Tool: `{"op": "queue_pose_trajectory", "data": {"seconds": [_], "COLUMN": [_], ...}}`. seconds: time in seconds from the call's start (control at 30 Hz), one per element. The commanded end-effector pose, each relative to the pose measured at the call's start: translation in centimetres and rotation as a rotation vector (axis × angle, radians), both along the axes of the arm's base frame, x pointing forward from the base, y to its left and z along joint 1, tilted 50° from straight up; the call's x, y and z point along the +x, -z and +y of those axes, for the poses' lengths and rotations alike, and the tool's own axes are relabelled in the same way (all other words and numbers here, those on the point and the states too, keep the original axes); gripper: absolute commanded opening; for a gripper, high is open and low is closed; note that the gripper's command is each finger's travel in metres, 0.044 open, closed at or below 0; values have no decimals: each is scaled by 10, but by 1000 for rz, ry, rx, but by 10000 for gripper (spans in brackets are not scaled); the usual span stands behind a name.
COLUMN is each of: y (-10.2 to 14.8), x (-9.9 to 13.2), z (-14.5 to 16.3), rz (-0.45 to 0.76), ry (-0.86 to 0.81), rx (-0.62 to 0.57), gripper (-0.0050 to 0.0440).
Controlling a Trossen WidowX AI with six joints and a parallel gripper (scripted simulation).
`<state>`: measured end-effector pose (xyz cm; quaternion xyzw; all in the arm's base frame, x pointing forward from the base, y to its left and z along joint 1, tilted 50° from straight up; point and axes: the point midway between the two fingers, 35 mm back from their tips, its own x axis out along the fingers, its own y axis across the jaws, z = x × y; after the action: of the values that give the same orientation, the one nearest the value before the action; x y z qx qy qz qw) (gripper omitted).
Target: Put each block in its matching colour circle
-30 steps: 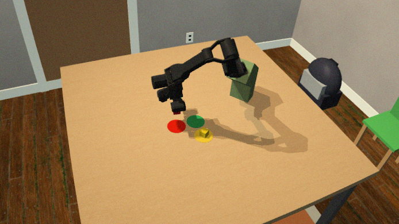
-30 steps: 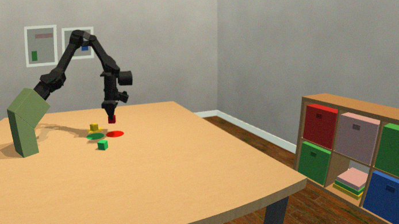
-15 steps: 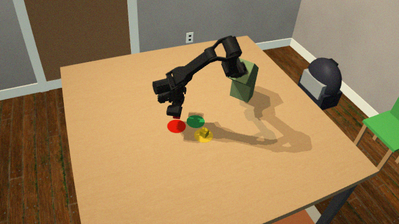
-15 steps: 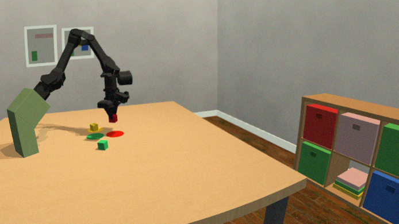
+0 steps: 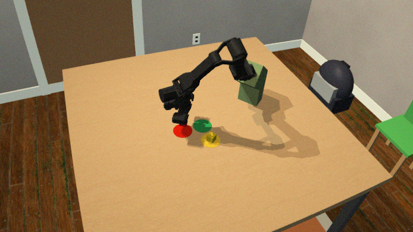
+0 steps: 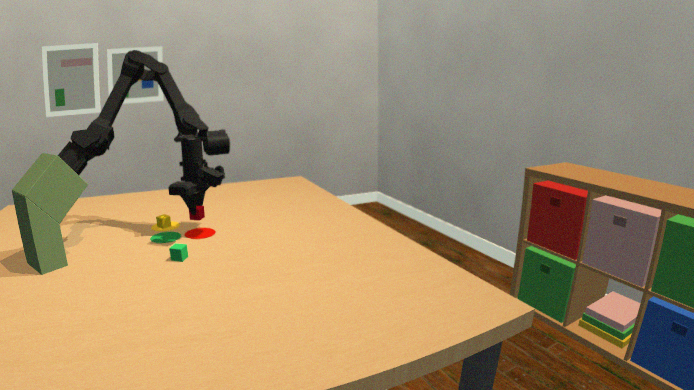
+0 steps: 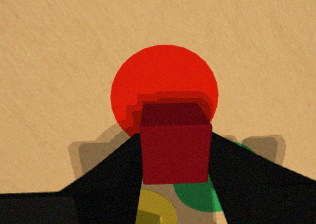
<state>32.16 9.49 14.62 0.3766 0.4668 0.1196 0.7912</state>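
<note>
Hand: the black hand (image 6: 196, 206) hangs from the arm (image 6: 168, 90), pointing down, clenched on the red block (image 6: 197, 211); in the wrist view the two dark fingers press the block's sides.
Red block: held off the counter (image 6: 317, 283), above the near edge of the red circle (image 6: 200, 232); the wrist view shows its shadow falling on the lower part of the circle (image 7: 164, 80). It is not resting on the counter.
Red circle: flat on the counter, just beside the green circle (image 6: 165, 236) and near the yellow circle (image 5: 210, 141); the three discs sit in a tight cluster.
Yellow block: the yellow block (image 6: 163, 220) stands inside the yellow circle.
Green block: the green block (image 6: 178, 251) lies on the counter just outside the green circle, apart from it; it is hidden in the top view.
Green circle: no block on it in the top view (image 5: 202, 125).
Arm base: the arm rises from a tilted olive-green pedestal (image 6: 43, 222) at the far side of the counter.
Writing and labels: none legible anywhere. Two framed pictures (image 6: 70, 78) on the wall show only plain coloured rectangles, no text.
Surroundings: a shelf unit (image 6: 603, 175) holds red, pink, green and blue bins; a brown door (image 5: 75, 19), a wall socket (image 5: 196, 38), a green chair (image 5: 396, 130) and a dark domed object (image 5: 334, 83) stand around the counter.
</note>
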Motion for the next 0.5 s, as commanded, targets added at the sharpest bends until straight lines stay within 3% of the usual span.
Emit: {"op": "queue_pose_trajectory", "data": {"seconds": [0.0, 0.47], "y": [7, 4], "x": [6, 8], "z": [7, 8], "rz": [-4, -16], "ry": [4, 3], "rx": [1, 3], "gripper": [105, 105]}}
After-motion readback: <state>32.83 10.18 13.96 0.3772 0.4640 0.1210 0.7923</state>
